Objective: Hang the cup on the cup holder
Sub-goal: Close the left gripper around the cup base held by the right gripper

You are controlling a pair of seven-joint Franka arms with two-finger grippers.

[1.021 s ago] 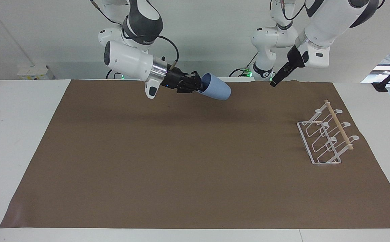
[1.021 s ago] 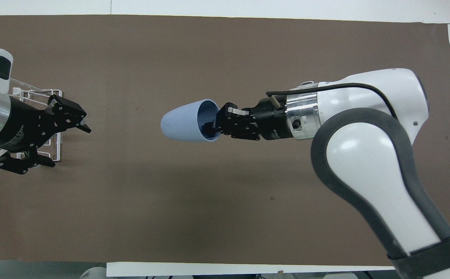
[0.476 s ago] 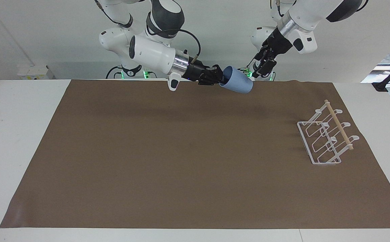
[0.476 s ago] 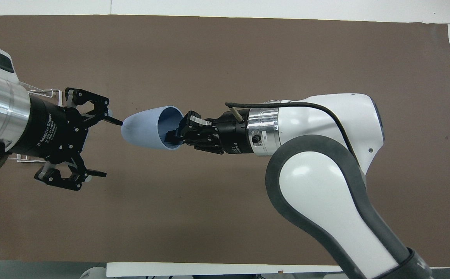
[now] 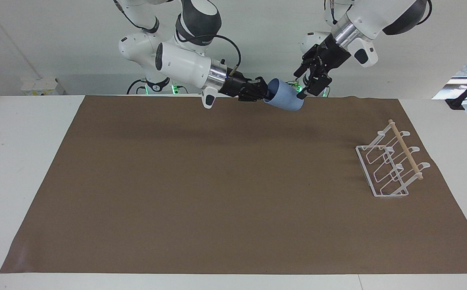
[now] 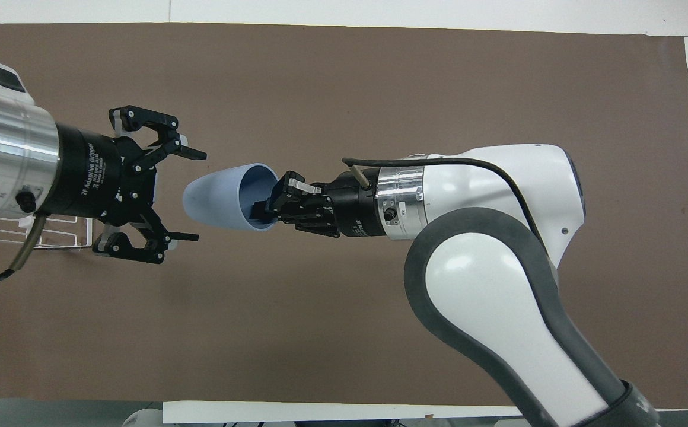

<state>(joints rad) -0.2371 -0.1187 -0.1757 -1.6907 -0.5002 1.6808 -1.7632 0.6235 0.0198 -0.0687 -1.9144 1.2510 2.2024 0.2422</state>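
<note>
The light-blue cup point(image 5: 285, 100) is held in the air on its side over the brown mat. My right gripper point(image 5: 266, 93) is shut on its rim, one finger inside the mouth; it also shows in the overhead view point(image 6: 268, 207). The cup's closed end point(image 6: 213, 198) points toward my left gripper point(image 5: 302, 86). That gripper is open, and in the overhead view point(image 6: 200, 197) its fingers stand on either side of the cup's closed end, apart from it. The white wire cup holder point(image 5: 390, 166) with its wooden dowel stands empty toward the left arm's end.
The brown mat point(image 5: 217, 181) covers most of the white table. In the overhead view the left arm hides most of the cup holder point(image 6: 86, 237); only a corner of wire and one dowel end show.
The left gripper has swung in from over the cup holder to the cup's closed end, still open. The right gripper carried the cup toward it, then slowed to almost still.
</note>
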